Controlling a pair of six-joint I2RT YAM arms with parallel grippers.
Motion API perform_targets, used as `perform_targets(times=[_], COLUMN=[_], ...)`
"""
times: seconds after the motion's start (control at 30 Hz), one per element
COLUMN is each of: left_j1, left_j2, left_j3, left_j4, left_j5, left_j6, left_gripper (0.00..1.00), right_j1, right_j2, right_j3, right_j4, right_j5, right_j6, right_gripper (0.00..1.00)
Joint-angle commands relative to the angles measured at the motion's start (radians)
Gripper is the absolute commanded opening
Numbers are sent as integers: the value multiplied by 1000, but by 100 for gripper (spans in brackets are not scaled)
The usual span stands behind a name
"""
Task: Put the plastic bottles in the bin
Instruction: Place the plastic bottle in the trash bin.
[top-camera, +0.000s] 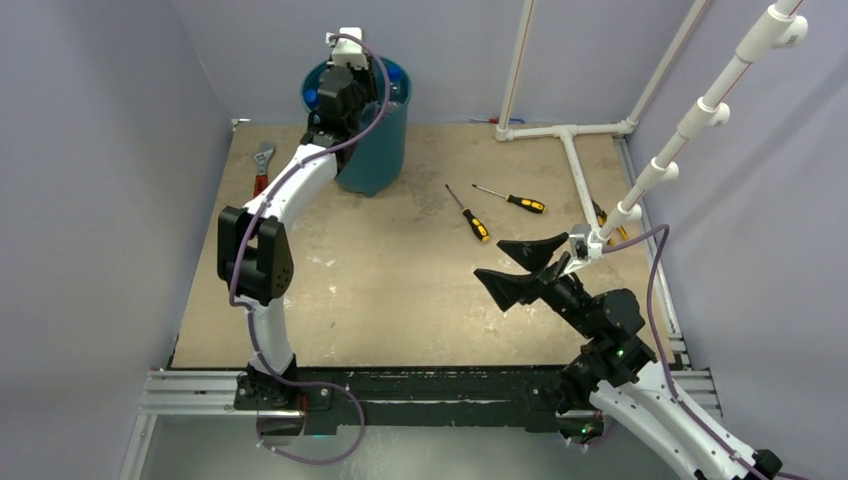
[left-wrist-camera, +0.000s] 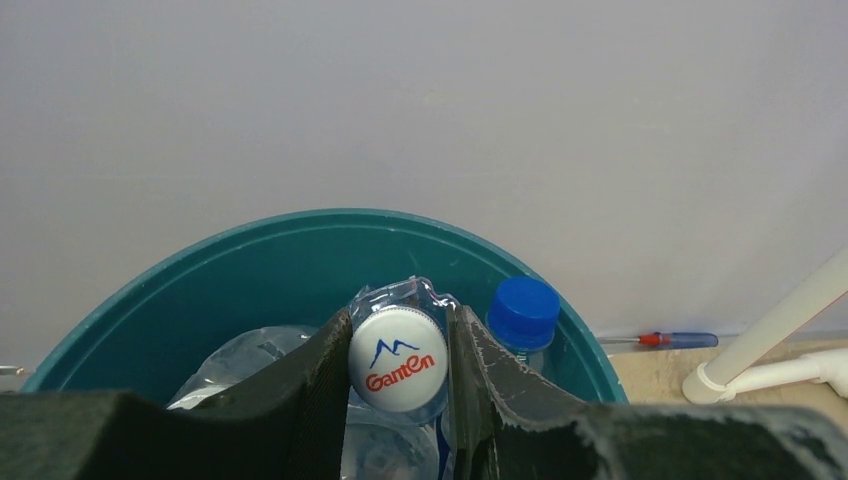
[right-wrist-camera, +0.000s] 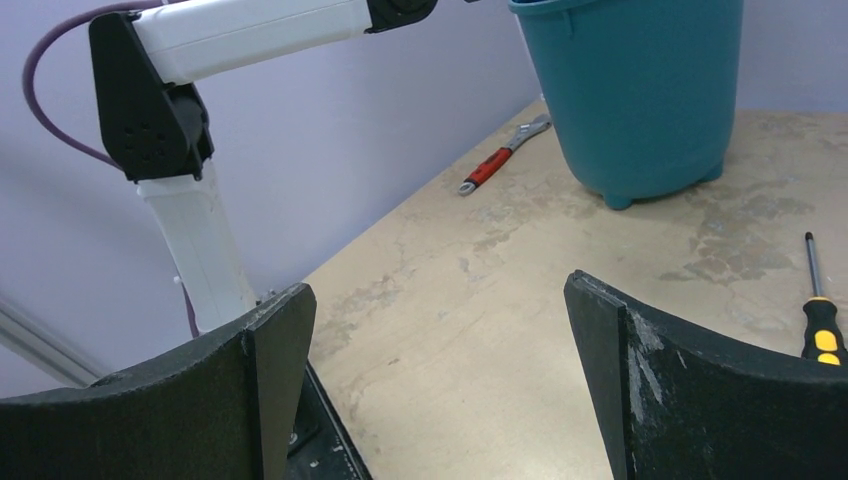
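Observation:
The teal bin (top-camera: 385, 150) stands at the back of the table. My left gripper (top-camera: 345, 75) hangs over its mouth, shut on a clear crushed bottle with a white "Ganten" cap (left-wrist-camera: 398, 362); in the left wrist view the gripper (left-wrist-camera: 398, 332) holds it just inside the bin's rim (left-wrist-camera: 300, 218). A blue-capped bottle (left-wrist-camera: 523, 312) and other clear bottles (left-wrist-camera: 240, 355) lie in the bin. My right gripper (top-camera: 487, 258) is open and empty above the table's right middle; it also shows in the right wrist view (right-wrist-camera: 440, 290), with the bin (right-wrist-camera: 640, 90) far ahead.
Two yellow-and-black screwdrivers (top-camera: 468, 213) (top-camera: 512, 201) lie right of the bin. A red-handled wrench (top-camera: 262, 165) lies at the left edge. A white pipe frame (top-camera: 575, 150) runs along the back right. A small red-and-blue screwdriver (left-wrist-camera: 665, 340) lies by the wall.

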Motion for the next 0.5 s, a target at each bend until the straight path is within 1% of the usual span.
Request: perform_targets(times=[0.0, 0.03, 0.1, 0.27, 0.33, 0.37, 0.47], left_j1=[18, 18, 18, 18, 19, 18, 18], left_j2=[-44, -58, -91, -170, -189, -194, -208], left_j3=[-51, -59, -70, -82, -82, -78, -82], left_j4=[-91, -86, -81, -86, -100, -115, -135], left_j5=[20, 22, 24, 23, 16, 8, -36], left_j6=[-19, -19, -19, 2, 19, 28, 42], left_gripper=[1, 4, 5, 6, 4, 0, 0], right_j1=[5, 6, 6, 6, 6, 5, 6], right_j2=[18, 20, 24, 42, 48, 50, 52], right_j3=[34, 36, 41, 56, 61, 64, 70], right_j4=[-3, -4, -5, -2, -2, -3, -8], right_j5=[19, 19, 22, 24, 23, 22, 21], right_j6=[-22, -23, -23, -26, -26, -26, -23], right_gripper=[98, 98, 98, 98, 98, 98, 98])
